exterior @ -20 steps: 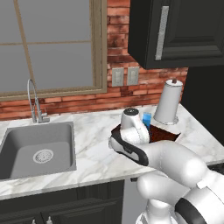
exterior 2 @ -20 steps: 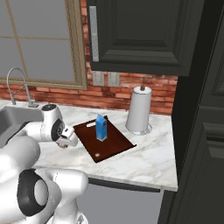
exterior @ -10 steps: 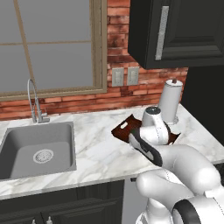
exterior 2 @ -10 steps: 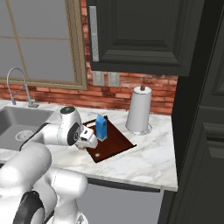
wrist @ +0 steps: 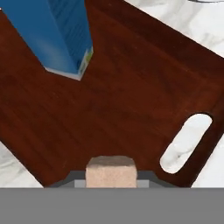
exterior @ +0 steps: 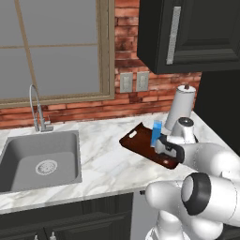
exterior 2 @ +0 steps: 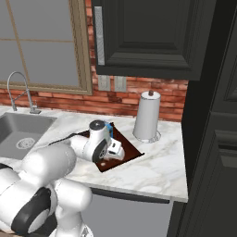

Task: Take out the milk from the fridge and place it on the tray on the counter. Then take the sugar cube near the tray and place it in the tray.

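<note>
Now over tray [wrist: 131,87] — sugar cube [wrist: 111,171] between fingers [wrist: 70,178]

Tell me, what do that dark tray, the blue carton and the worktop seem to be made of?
The tray looks like dark reddish-brown wood with a smooth finish; faint grain streaks show. The blue carton looks like matte printed cardboard, with flat sides and crisp folded edges. The worktop looks like polished white marble with grey veins, though it may be an imitation.
</note>
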Motion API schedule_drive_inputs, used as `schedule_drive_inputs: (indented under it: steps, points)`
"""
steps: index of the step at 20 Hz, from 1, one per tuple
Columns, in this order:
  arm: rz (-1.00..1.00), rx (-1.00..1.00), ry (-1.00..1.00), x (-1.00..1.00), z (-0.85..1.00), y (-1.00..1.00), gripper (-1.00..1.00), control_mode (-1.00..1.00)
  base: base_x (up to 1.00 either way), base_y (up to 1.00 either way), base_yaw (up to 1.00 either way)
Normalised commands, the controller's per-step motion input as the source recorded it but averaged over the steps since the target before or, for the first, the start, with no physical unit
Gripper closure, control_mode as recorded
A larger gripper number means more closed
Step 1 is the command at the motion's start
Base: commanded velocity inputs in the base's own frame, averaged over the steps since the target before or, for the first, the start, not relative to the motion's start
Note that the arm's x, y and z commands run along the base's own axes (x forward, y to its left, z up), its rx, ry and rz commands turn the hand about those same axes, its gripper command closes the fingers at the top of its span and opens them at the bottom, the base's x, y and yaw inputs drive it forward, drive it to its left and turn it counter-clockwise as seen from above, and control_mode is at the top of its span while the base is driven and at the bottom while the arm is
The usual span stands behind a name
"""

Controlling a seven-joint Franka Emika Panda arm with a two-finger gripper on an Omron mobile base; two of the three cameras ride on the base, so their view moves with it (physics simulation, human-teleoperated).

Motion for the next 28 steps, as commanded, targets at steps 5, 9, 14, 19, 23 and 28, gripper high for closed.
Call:
schedule_drive_inputs:
  steps: [5, 9, 14, 19, 23, 28]
  points:
    - [0.01, 0.02, 0.0, 0.45, 0.0, -0.26, 1.0, -1.0, 0.0, 0.0, 0.0]
    - [0.0, 0.0, 0.0, 0.3, 0.0, 0.0, 1.0, -1.0, 0.0, 0.0, 0.0]
    - [0.0, 0.0, 0.0, 0.09, 0.0, 0.0, 1.0, -1.0, 0.0, 0.0, 0.0]
    - [0.1, 0.0, -0.01, 0.0, 0.0, 0.0, 1.0, -1.0, 0.0, 0.0, 0.0]
    - [0.21, 0.0, 0.0, 0.0, 0.0, 0.0, 1.0, -1.0, 0.0, 0.0, 0.0]
    - [0.22, -0.01, 0.0, 0.0, 0.0, 0.0, 1.0, -1.0, 0.0, 0.0, 0.0]
